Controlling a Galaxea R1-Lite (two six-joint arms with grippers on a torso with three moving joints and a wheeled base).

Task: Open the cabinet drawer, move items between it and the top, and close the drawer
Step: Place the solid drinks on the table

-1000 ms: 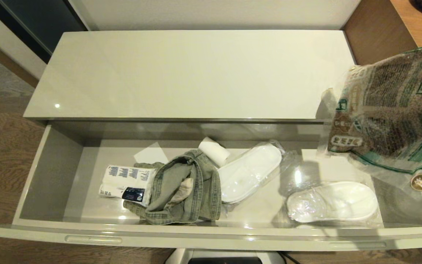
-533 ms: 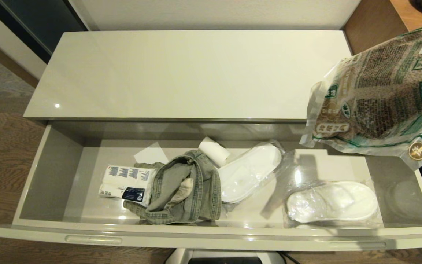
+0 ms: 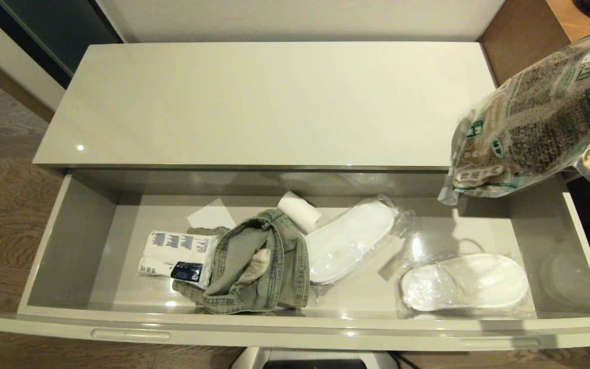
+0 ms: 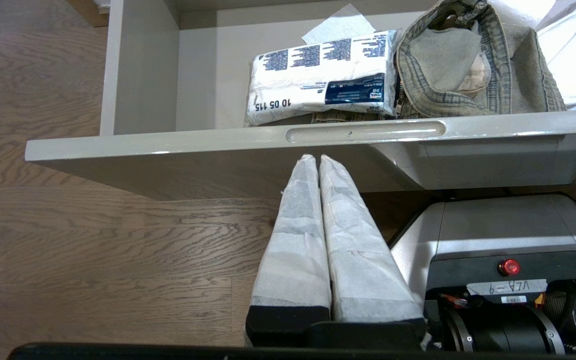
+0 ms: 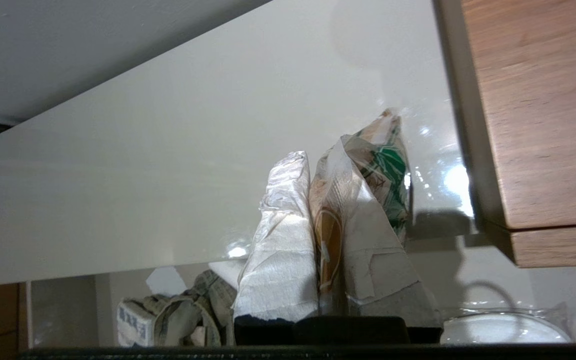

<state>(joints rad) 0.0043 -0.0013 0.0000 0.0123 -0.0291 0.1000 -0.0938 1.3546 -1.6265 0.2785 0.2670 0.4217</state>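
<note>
The drawer (image 3: 295,328) stands pulled open below the glossy cream top (image 3: 264,102), which is bare. A white pack with blue print (image 3: 177,254) lies at the drawer's left, against the denim. The clear crinkly bag of brown contents (image 3: 535,118) hangs tilted in the air over the drawer's back right corner and the right end of the top. My right gripper (image 5: 315,160) is shut on an edge of this bag (image 5: 388,165); in the head view the gripper is hidden. My left gripper (image 4: 317,159) is shut and empty, low in front of the drawer front (image 4: 168,150).
A faded denim garment (image 3: 254,266), a white roll (image 3: 299,211) and two wrapped white slippers (image 3: 349,238) (image 3: 464,282) lie in the drawer. A brown wooden desk (image 3: 571,31) adjoins the cabinet's right end. My base (image 4: 493,250) sits under the drawer front.
The bag has stayed in the air over the drawer's right end, moving back toward the right end of the top and tilting. The drawer's contents have not moved.
</note>
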